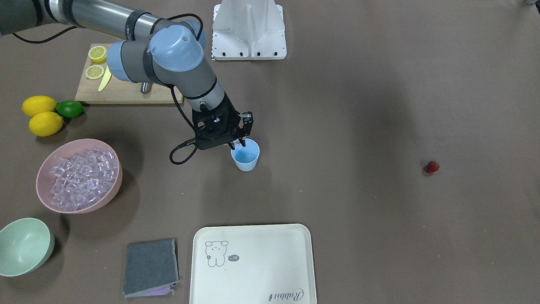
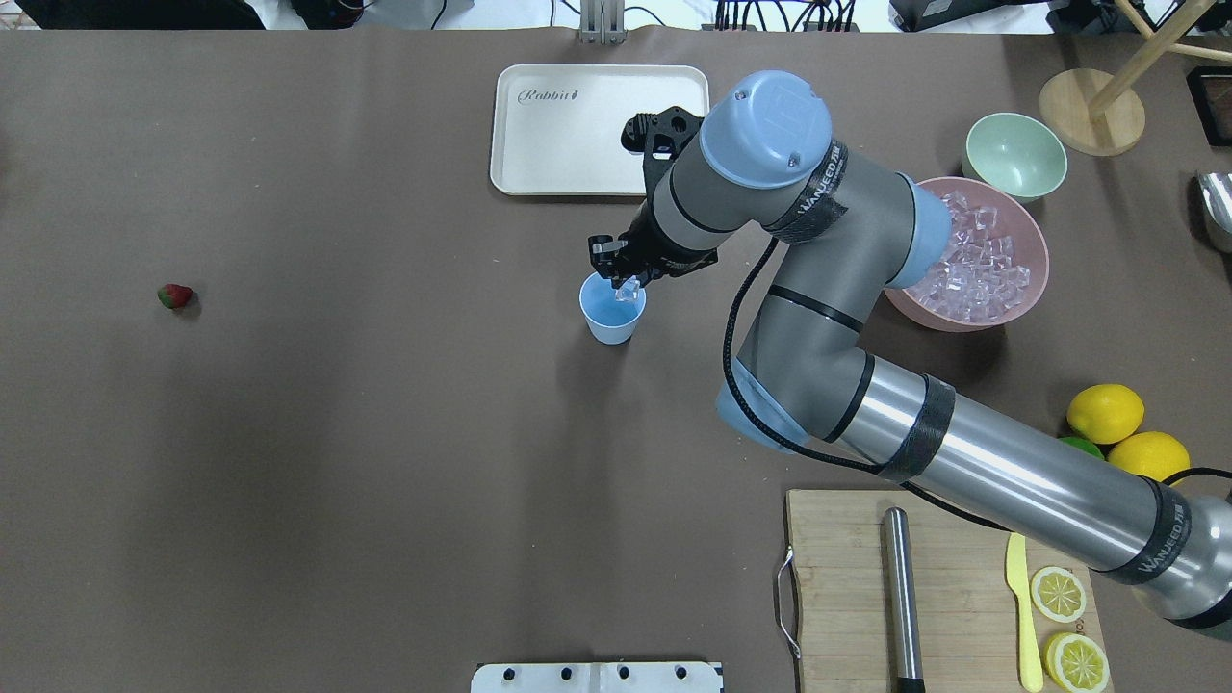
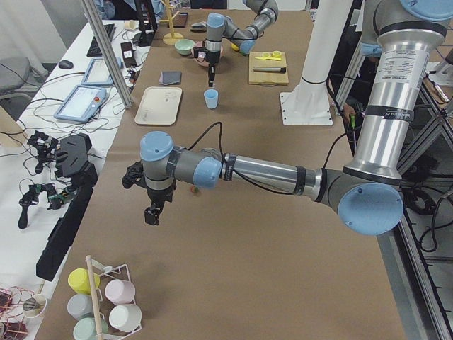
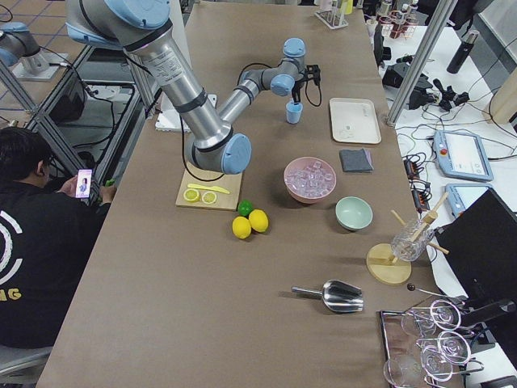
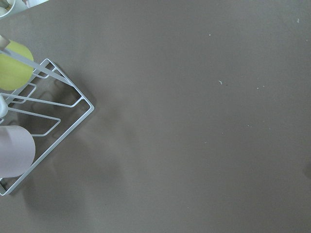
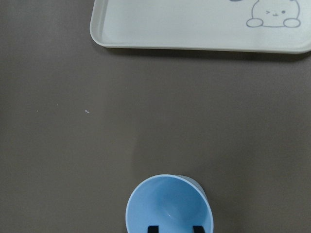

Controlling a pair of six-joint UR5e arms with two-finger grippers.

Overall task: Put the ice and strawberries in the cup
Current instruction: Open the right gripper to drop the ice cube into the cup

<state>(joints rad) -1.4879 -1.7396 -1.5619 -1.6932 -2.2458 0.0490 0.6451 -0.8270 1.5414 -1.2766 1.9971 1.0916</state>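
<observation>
The light-blue cup (image 1: 246, 157) (image 2: 610, 313) stands upright mid-table. My right gripper (image 1: 235, 145) (image 2: 626, 286) hangs over its rim, shut on one clear ice cube (image 2: 628, 291). The right wrist view looks down into the cup (image 6: 169, 204), with both fingertips (image 6: 152, 228) at the bottom edge. More ice (image 1: 80, 177) fills the pink bowl (image 1: 112, 190). A red strawberry (image 1: 432, 167) (image 2: 175, 295) lies alone far off. My left gripper (image 3: 151, 212) shows only in the exterior left view, hovering over the table's near end; I cannot tell whether it is open or shut.
A cream tray (image 1: 253, 261) lies near the cup, with a grey cloth (image 1: 150, 267) and a pale green bowl (image 1: 23, 245) further along. Lemons (image 1: 40, 114), a lime (image 1: 70, 108) and a cutting board (image 1: 122, 93) sit behind the right arm. A wire cup rack (image 5: 43, 121) is below the left wrist.
</observation>
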